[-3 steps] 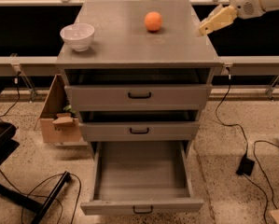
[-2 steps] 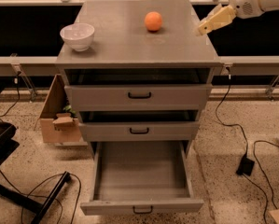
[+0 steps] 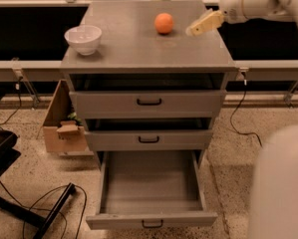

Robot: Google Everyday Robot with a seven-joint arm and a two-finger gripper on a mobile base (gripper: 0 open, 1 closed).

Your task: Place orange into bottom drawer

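Observation:
The orange (image 3: 164,23) sits on the grey cabinet top (image 3: 138,46), toward the back, right of middle. My gripper (image 3: 194,29) reaches in from the upper right on the white arm and hovers just right of the orange, a small gap apart, holding nothing. The bottom drawer (image 3: 151,185) is pulled wide open below and shows a bare grey inside. The two upper drawers are almost shut.
A white bowl (image 3: 83,38) stands on the left of the cabinet top. A cardboard box (image 3: 63,128) sits on the floor left of the cabinet. Black cables and a chair base (image 3: 19,203) lie at lower left. A pale robot part (image 3: 280,183) fills the lower right.
My gripper has moved left and a little lower, closer to the orange. The orange, bowl and drawers stay where they were.

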